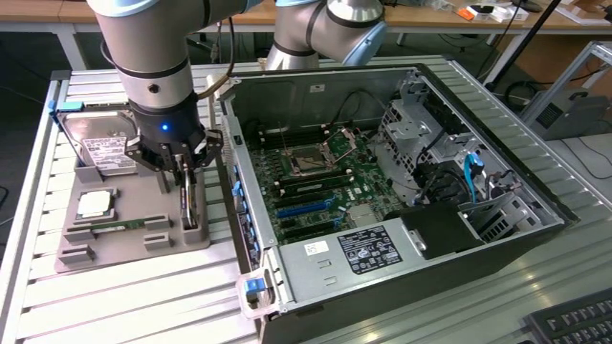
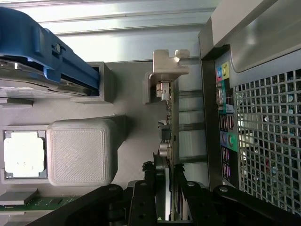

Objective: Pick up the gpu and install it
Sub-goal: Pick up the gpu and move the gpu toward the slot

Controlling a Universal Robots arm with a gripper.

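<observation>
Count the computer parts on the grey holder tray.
4: the hard drive at the far end, the processor midway, the memory stick nearer the camera, and the gpu on edge beside the case, under the hand.

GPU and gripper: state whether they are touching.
Touching. The wrist view shows the gripper straddling the gpu, its jaws closed on it.

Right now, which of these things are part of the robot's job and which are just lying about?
In the job: gpu, standing on edge in the grey tray; tool down at it; open computer case.
Lying about: hard drive, processor chip, memory stick, keyboard.
</observation>
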